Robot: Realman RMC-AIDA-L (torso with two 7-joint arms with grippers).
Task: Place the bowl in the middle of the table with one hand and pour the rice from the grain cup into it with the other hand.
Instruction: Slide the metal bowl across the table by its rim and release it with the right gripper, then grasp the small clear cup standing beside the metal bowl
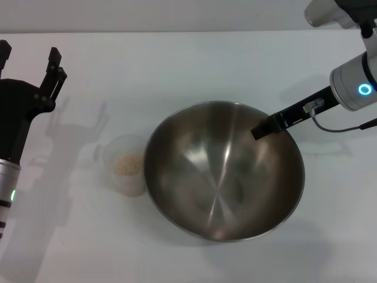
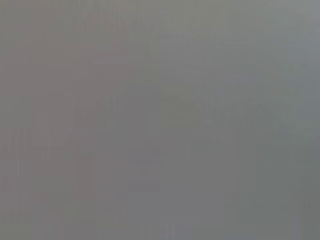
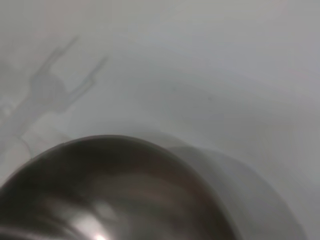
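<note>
The large steel bowl (image 1: 224, 171) sits near the middle of the white table (image 1: 194, 65), and its curved wall fills the lower part of the right wrist view (image 3: 115, 190). My right gripper (image 1: 263, 128) reaches in from the far right and is opening at the bowl's far right rim, one dark finger lying just inside it. The clear grain cup (image 1: 123, 166) stands upright against the bowl's left side, with pale rice (image 1: 127, 164) in its bottom. My left gripper (image 1: 29, 59) hangs open at the far left, well away from the cup. The left wrist view shows nothing but plain grey.
A cable (image 1: 341, 125) loops off the right arm above the table's right side. Bare tabletop (image 1: 70, 247) lies around the bowl and cup on all sides. The left gripper's shadow (image 3: 55, 85) falls on the table left of the cup.
</note>
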